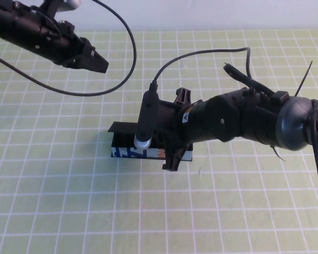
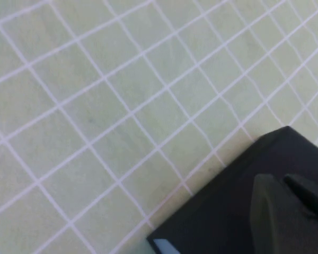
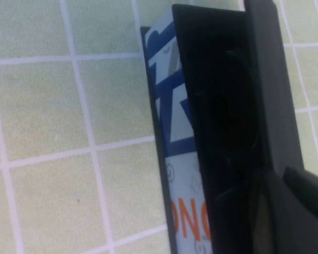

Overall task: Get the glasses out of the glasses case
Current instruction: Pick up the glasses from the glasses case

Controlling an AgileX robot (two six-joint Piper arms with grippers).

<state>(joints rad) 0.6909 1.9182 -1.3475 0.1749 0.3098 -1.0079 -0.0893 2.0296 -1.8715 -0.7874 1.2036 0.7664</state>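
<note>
Centrally, right gripper (image 1: 172, 153) reaches down, jaws closed on open case's lid flap; left gripper (image 1: 98, 63) upper left, jaws closed.

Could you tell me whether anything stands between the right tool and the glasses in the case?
Nothing visible does: the glasses case is open, and the right tool, shut on its lid flap, is beside the dark interior where the glasses lie. The left tool hangs apart.

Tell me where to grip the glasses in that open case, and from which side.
Judging by the right wrist view, grip the glasses at the frame's upper edge, from above: they lie low inside the open glasses case, walled all round. The right gripper is shut on the lid flap; the left gripper hovers apart.
</note>
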